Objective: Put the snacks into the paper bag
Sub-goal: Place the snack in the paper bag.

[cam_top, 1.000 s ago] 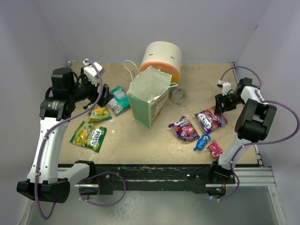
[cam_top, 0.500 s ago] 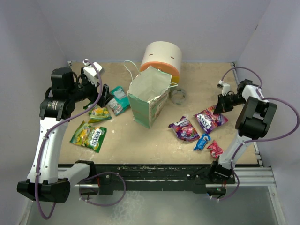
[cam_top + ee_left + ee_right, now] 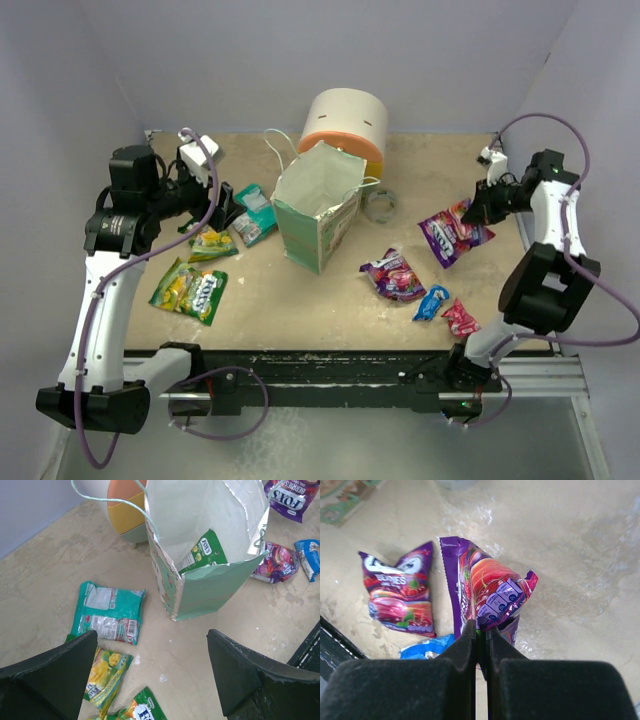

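Right claw (image 3: pixel 481 628) pinches the purple packet (image 3: pixel 487 592) by its edge.

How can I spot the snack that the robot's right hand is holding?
Find the mint-green paper bag in the middle, then look far right. There the right hand pinches a purple packet by its edge. The other purple packet lies loose nearer the bag, and no hand touches it.

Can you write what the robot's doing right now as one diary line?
right fingers: shut on purple packet | left fingers: open, holding nothing | paper bag: upright, green packet inside | next: probably purple packet to bag
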You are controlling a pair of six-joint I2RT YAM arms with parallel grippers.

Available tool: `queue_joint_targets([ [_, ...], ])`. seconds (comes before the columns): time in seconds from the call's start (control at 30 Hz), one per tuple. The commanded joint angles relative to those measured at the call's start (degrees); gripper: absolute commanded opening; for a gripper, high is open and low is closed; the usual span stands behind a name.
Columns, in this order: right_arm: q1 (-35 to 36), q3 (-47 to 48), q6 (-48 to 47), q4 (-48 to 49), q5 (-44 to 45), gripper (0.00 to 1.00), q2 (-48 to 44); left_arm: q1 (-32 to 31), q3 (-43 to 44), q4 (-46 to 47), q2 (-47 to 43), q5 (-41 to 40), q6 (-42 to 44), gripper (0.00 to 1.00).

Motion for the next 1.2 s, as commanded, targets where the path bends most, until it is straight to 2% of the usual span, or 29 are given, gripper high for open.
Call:
queue_joint_targets([
  [0.0, -0.19, 4.44, 1.61, -2.78, -8.6, 0.0, -7.09, 0.37, 3.41, -0.48, 0.47, 4.57, 0.18, 0.93],
  [0.17, 0.05, 10.05, 3.31, -3.52, -12.66, 0.0, -13.34, 0.32, 5.33, -0.21, 1.01, 8.38, 0.02, 0.92],
  [0.23, 0.29, 12.62, 6.72, 0.45, -13.5, 0.0, -16.35, 0.28, 5.89, 0.79, 1.52, 10.04, -0.28, 0.91],
  [0.3, 0.9, 14.45, 14.47, 6.13, -14.3, 0.0, -19.59, 0.04, 7.62, 1.02, 2.78, 10.95, -0.35, 0.9],
  [0.47, 5.45, 19.98, 27.15, 18.6, -13.46, 0.0, -24.99, -1.34, 11.49, 4.11, 4.87, 12.67, -1.86, 0.9],
  [0.7, 10.75, 28.9, 40.8, 29.53, -13.04, 0.0, -23.42, -8.04, 14.34, 10.54, 7.32, 10.83, -4.31, 0.89],
  [0.9, 15.98, 30.52, 51.95, 39.55, -13.95, 0.0, -21.49, -10.93, 19.76, 15.71, 11.96, 12.79, -10.65, 0.89],
  [1.17, 24.55, 27.83, 57.79, 47.37, -10.02, 0.0, -20.11, -16.39, 26.08, 25.99, 19.71, 16.42, -22.34, 0.93],
])
